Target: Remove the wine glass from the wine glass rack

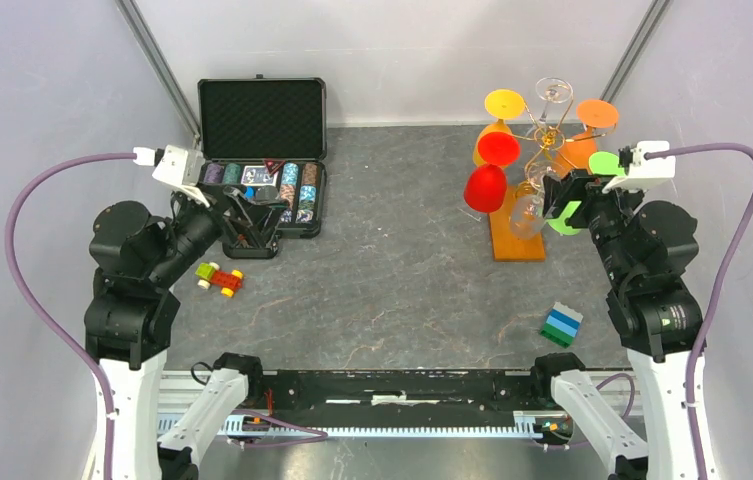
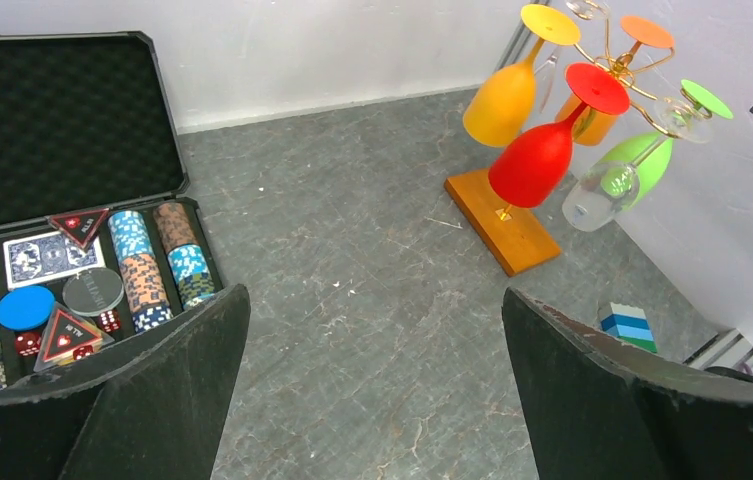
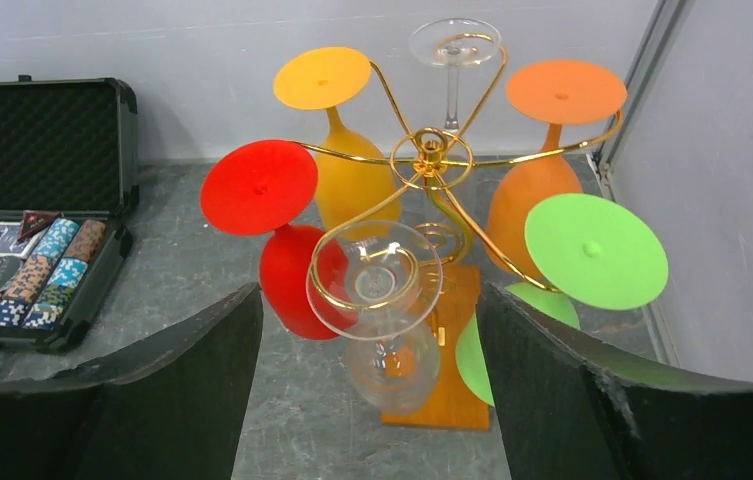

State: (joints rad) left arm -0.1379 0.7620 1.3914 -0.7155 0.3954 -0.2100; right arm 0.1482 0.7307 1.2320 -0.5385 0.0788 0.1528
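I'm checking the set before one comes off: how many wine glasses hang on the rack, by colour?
Yellow glass: 1
Red glass: 1
Orange glass: 1
Green glass: 1
Clear glasses: 2
Total: 6, all hanging on the wine glass rack.

So the gold wire wine glass rack on an orange-brown wooden base (image 1: pixel 517 243) sits far right on the grey stone-look table (image 1: pixel 392 270), hung with red, yellow, orange, green and clear glasses. The right gripper (image 1: pixel 555 195) is right beside it, next to a clear wine glass (image 1: pixel 527 215). The left gripper (image 1: pixel 252 232) is over by the open black chip case (image 1: pixel 262 120). A little toy car (image 1: pixel 220 278) lies nearby.
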